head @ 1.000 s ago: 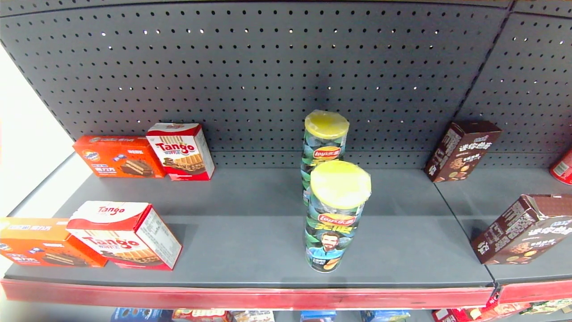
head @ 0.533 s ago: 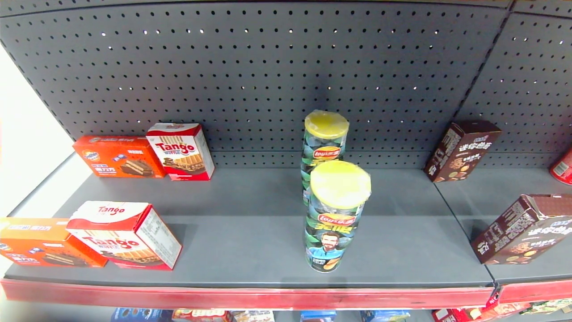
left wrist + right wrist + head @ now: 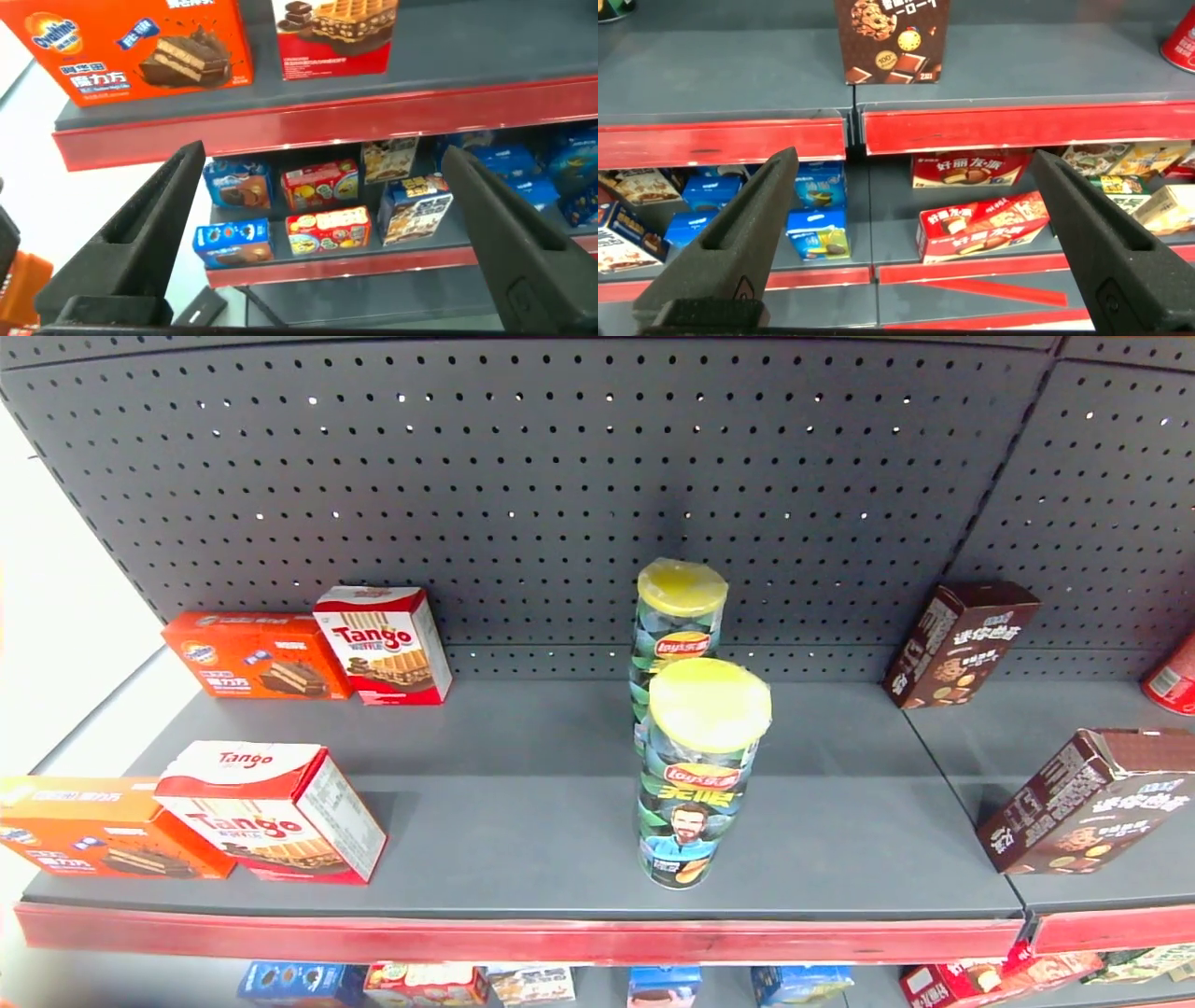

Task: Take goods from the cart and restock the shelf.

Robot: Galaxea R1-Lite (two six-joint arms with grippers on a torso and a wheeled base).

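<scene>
My left end effector and right end effector gape wide, empty; I'd restock the grey metal shelf beside the yellow-lidded printed tube.

A shop aisle. Shown by a dark grey metal shelf with a red strip along its front edge and a dark perforated metal back panel, stocked with packaged snacks: yellow-lidded cylindrical crisp tubes, red-and-white cardboard wafer boxes, orange cake boxes, brown biscuit boxes. Below, further tiers of small boxed sweets.
</scene>
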